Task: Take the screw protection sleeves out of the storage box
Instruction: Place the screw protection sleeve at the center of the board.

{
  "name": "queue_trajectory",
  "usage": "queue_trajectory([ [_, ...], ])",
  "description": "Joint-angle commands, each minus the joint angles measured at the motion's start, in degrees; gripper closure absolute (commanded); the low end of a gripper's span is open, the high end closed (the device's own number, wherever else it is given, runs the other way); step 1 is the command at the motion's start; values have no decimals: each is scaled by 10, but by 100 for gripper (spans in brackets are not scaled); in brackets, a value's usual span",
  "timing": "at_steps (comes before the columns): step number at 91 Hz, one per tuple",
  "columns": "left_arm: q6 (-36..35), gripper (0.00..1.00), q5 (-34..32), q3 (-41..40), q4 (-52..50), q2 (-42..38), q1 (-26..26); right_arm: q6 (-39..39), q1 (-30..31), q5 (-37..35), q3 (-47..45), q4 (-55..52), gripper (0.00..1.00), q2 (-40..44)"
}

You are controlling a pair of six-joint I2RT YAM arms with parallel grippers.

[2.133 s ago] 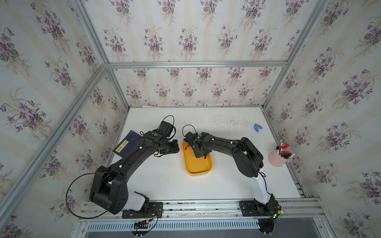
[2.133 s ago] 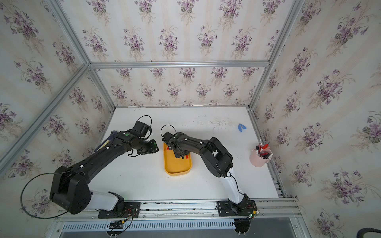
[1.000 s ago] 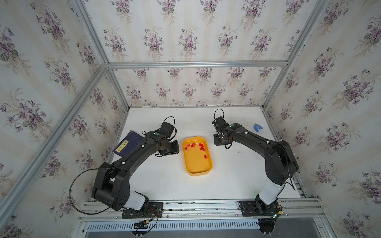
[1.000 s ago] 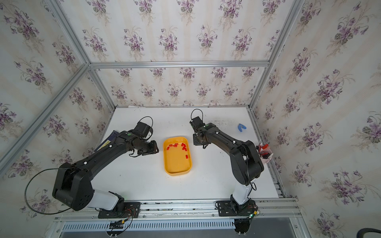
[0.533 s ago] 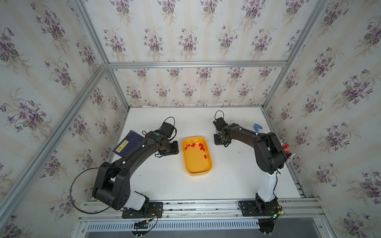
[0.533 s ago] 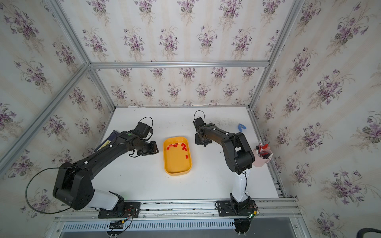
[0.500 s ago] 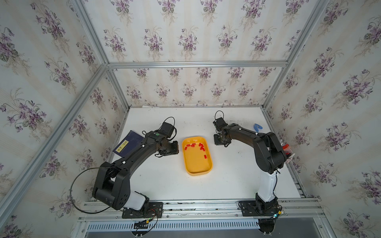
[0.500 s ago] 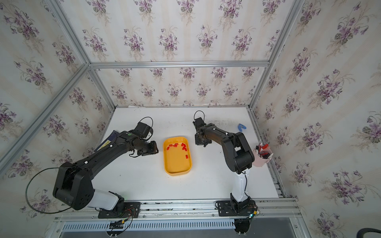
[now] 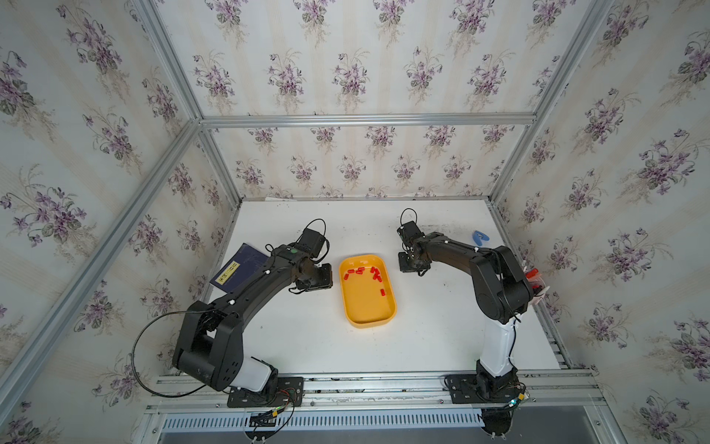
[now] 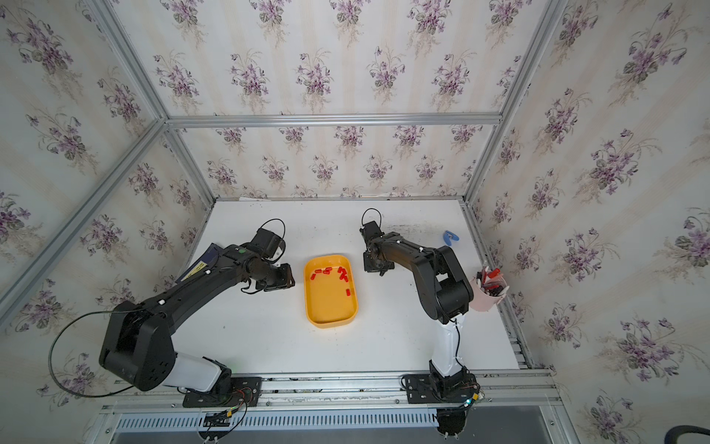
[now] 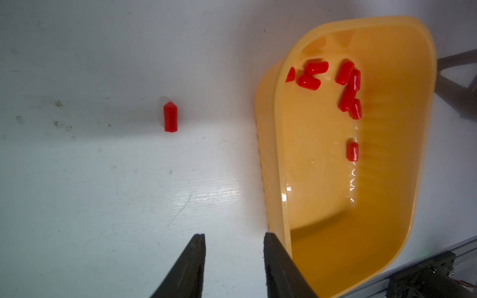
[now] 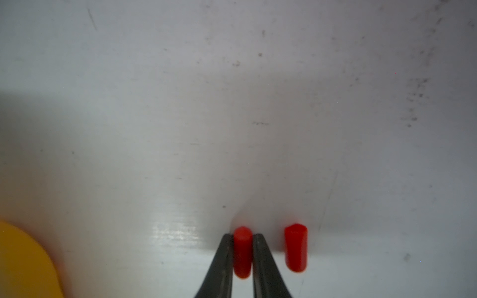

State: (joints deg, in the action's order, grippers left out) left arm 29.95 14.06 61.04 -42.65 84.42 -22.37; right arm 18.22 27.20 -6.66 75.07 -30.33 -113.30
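White tabletop (image 12: 232, 103): right gripper (image 12: 242, 236) tight around a sleeve (image 12: 242, 258), left gripper (image 11: 234, 236) part-open

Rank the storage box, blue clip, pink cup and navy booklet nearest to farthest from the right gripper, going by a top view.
1. storage box, right beside the right gripper, in the middle.
2. blue clip, farther back, toward the right.
3. pink cup, at the far right edge.
4. navy booklet, far across on the left side.
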Motion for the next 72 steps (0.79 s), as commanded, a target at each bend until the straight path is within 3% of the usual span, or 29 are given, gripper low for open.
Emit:
queue_trajectory([
  [1, -8, 57, -4, 0, -4, 1, 0, 1, 0, 0, 1, -2, 81, -1],
  [72, -9, 57, -3, 0, -1, 2, 0, 3, -1, 2, 2, -9, 81, 4],
])
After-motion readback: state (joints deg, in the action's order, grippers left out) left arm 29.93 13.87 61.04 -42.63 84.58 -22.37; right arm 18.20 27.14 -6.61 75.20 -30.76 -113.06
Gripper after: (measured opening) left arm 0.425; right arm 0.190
